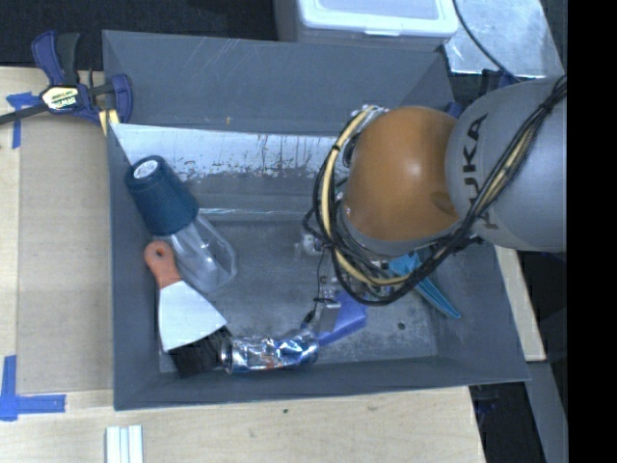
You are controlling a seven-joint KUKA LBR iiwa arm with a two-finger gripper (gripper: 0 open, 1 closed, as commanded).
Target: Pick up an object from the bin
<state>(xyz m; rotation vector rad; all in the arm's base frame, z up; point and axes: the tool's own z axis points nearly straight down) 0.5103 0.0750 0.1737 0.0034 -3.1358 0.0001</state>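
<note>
Nearly crosswise, foil tube [275, 352], purple end [341, 324] right.

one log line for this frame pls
gripper: inside bin, centre-front, by purple piece | near: foil tube | left: blue-capped clear bottle, orange-handled scraper | held: cannot tell

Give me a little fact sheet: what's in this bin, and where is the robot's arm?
bin: grey metal
left: clear bottle with dark blue cap; orange-handled scraper with white blade
front: black piece; crumpled silver-blue tube; purple piece
right: blue object, partly under the arm
arm: orange-covered wrist above the bin's middle right
gripper: low, beside the purple piece; hold unclear
</note>
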